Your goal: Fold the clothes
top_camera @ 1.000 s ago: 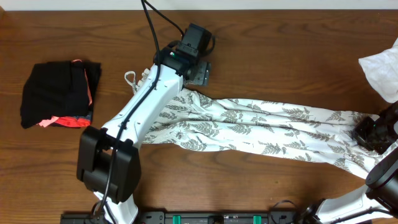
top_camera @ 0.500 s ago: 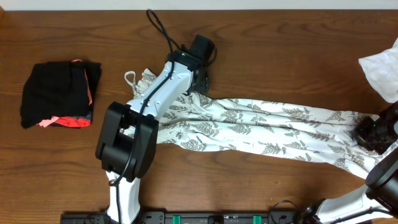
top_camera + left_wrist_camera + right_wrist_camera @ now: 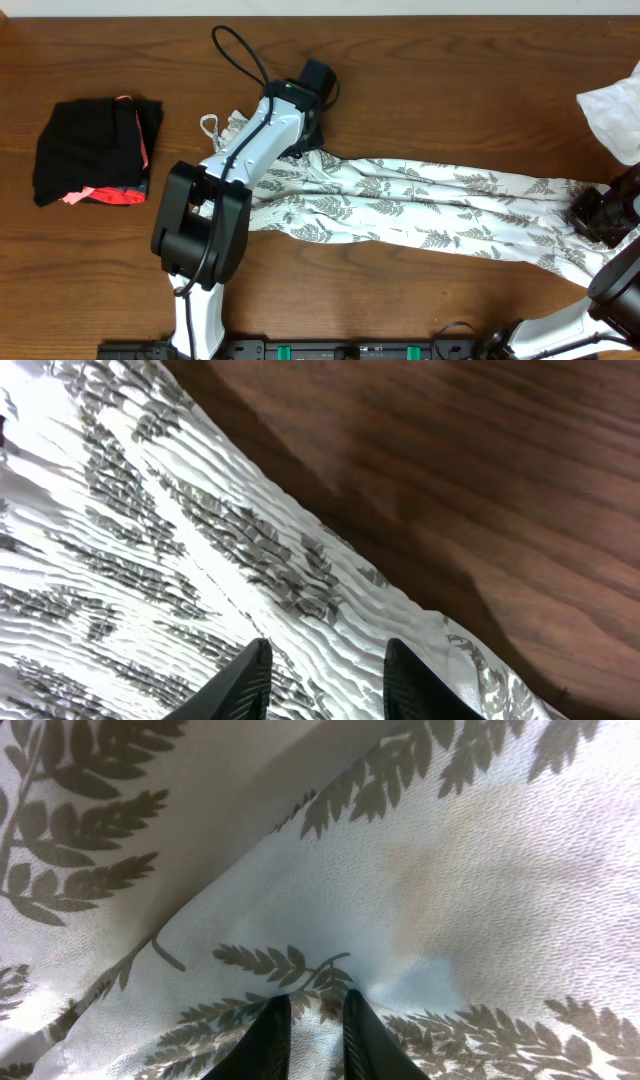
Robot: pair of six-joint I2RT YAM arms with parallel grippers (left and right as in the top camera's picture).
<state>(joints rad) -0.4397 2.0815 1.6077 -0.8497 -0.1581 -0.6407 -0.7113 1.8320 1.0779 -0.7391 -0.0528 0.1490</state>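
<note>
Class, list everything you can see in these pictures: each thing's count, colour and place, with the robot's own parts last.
fern-print dress: one, white with grey-green leaves, stretched from centre to right
black bundle: one, black with coral-pink trim, far left
white cloth: one, plain white, right edge
table: one, dark brown wood, beneath everything
cable: one, black, looped near far edge
left claw: one, black, at dress's gathered left end, grip unclear
right claw: one, black, slightly open on dress's right end
</note>
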